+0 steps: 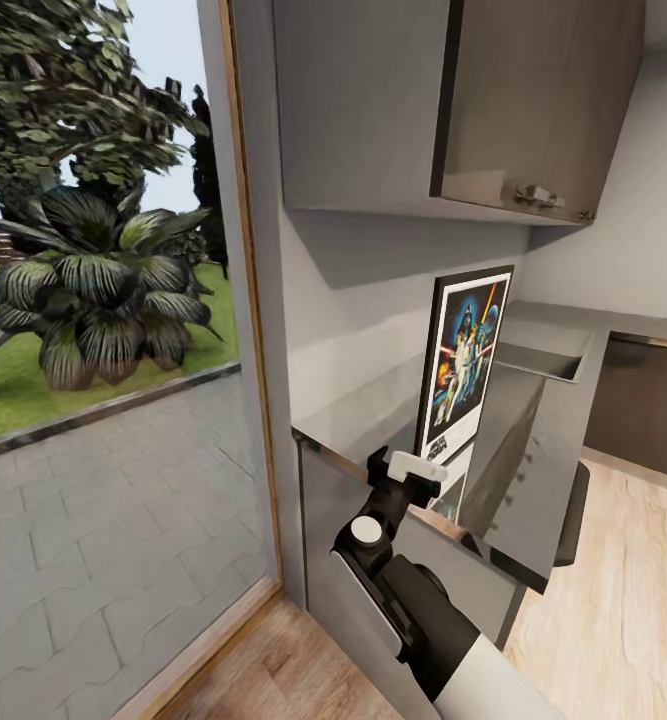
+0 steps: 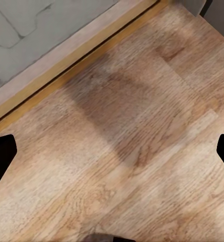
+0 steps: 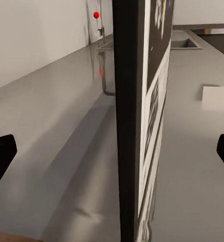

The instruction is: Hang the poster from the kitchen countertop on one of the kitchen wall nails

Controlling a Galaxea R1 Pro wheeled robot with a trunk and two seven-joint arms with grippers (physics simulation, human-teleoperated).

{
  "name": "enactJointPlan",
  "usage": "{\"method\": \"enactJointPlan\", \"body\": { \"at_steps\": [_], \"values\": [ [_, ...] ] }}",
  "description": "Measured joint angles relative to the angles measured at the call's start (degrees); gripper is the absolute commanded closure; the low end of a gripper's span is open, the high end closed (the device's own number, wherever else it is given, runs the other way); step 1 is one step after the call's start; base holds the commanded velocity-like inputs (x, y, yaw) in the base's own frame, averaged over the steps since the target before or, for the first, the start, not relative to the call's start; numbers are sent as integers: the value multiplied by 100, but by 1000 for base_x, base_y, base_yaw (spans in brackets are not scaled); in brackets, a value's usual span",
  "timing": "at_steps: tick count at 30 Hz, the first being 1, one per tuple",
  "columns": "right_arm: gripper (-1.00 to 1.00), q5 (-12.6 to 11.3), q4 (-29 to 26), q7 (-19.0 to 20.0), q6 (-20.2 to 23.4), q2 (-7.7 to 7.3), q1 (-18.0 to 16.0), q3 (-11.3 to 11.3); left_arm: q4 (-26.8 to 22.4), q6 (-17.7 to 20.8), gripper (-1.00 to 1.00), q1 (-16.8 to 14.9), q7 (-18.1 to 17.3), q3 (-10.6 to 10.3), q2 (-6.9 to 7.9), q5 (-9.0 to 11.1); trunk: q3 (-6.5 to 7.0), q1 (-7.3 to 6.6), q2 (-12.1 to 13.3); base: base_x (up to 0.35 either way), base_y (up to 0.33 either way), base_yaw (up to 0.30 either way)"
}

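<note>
The right gripper (image 1: 410,470) is seen at the near end of the kitchen countertop (image 1: 368,410), its fingertips (image 3: 2,154) spread wide on either side of the poster's lower edge, apart from it and holding nothing. The poster (image 1: 463,365) is stood upright on the grey slab, edge-on to the gripper, its black frame (image 3: 124,121) rising between the fingers and its artwork facing right. Beyond it, the sunken sink (image 1: 538,360) is set into the counter, and a wall cabinet (image 1: 443,100) is hung above. The left gripper (image 2: 112,161) is held open over the wooden floor (image 2: 142,151). A garden plant (image 1: 98,290) is visible through the glass at left.
</note>
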Motion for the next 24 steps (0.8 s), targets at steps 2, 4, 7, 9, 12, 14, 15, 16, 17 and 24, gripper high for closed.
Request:
{"method": "enactJointPlan", "body": {
  "at_steps": [2, 4, 7, 9, 12, 14, 15, 16, 17, 24],
  "values": [
    [-100, -1, -2, 0, -2, 0, 1, 1, 0, 0, -100, 0, 0, 0, 0, -1, 0, 0, 0, 5, 0, 0],
    [-100, -1, 0, 0, -4, 0, 2, 1, 0, 0, -100, 0, 0, 0, 0, -1, 0, 0, 0, 20, 0, 0],
    [-100, -3, 7, 0, -8, 0, 3, 1, 0, 0, -100, 0, 0, 0, 0, -1, 0, 0, 0, 61, -10, 0],
    [-100, -6, 10, 0, -12, 0, 4, 1, 0, 0, -100, 0, 0, 0, 0, -1, 0, -1, 0, 90, -40, 0],
    [-100, -8, 12, 0, -14, 0, 4, 2, 0, 0, -100, 0, 0, 0, 0, -1, 0, -1, 0, 102, -57, 0],
    [-100, -9, 13, 0, -15, 0, 5, 2, 0, 0, -100, 0, 0, 0, 0, -1, 0, -1, 0, 63, -37, 0],
    [-100, -9, 13, 0, -15, 0, 5, 1, 0, 0, -100, 0, 0, 0, 0, -1, 0, 0, 0, 36, -21, 0],
    [-100, -9, 13, 0, -15, 0, 2, 1, 0, -2, -100, 0, 0, 0, 0, -1, 0, 0, 0, 29, -17, 0],
    [-100, -9, 13, 0, -15, 0, 2, 1, 0, -1, -100, 0, 0, 0, 0, -1, 0, 0, 0, 37, -19, 0],
    [-100, -9, 14, 0, -16, 0, 4, 1, 0, -3, -100, 0, 0, 0, 0, 0, 0, 0, 0, 60, -47, 0]
  ]
}}
